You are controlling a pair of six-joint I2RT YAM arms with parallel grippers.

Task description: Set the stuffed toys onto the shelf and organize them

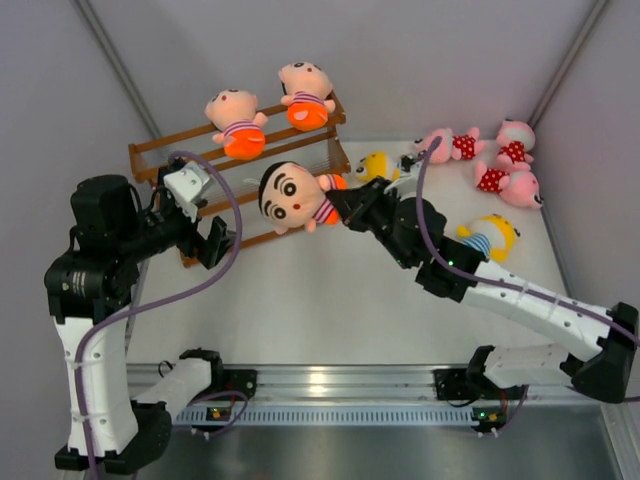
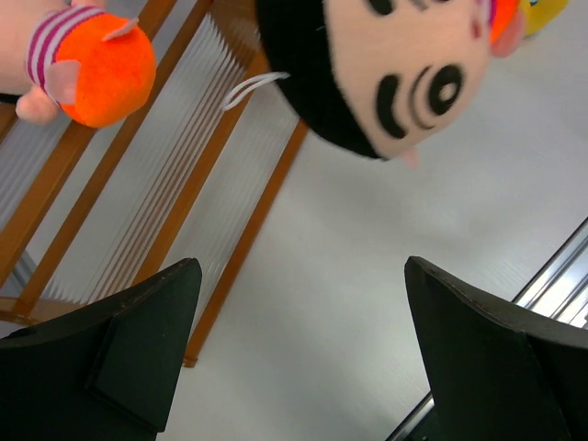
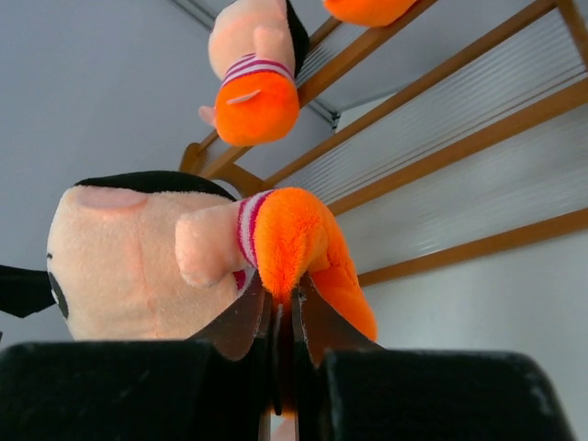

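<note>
While two dolls (image 1: pixel 238 122) (image 1: pixel 305 95) top the shelf (image 1: pixel 160 146), right gripper (image 3: pixel 283 303) pinches third doll (image 1: pixel 290 195) (left gripper (image 2: pixel 301 276) released).

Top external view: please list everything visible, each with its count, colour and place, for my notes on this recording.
shelf: one, brown wood, far left of the table
shelved dolls: two, peach with orange shorts, side by side on the shelf's top tier
held doll: one, peach face, black hair, orange shorts, in front of the shelf
yellow dolls: two; one lies right of the right arm, one by the shelf's right end, partly hidden
pink dolls: three, red polka-dot dresses, far right of the table
table: one, white
left fingers: black, open, holding nothing, near the shelf's lower left end
right fingers: black, shut on the held doll's orange shorts
</note>
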